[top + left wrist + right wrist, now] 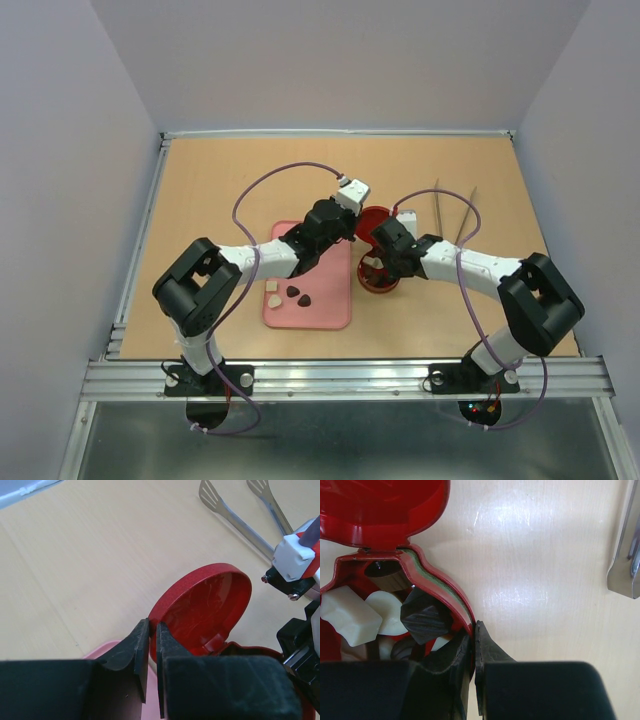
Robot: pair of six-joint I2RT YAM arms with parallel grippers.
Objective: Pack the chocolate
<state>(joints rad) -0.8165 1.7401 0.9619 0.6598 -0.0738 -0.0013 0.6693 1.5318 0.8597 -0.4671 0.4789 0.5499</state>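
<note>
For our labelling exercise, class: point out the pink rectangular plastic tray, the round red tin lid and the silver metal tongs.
Pink rectangular plastic tray (pixel 330 295): top external view, bare floor.
Round red tin lid (pixel 207 607): left wrist view, inner face.
Silver metal tongs (pixel 235 522): left wrist view, one arm's shaft.

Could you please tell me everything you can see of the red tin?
The red tin looks like glossy metal, with a hinged lid standing open on its far side. It sits on the table beside the pink tray, holding cream-white and dark chocolates. The right claw pinches its wall; the left claw pinches the lid's rim.
</note>
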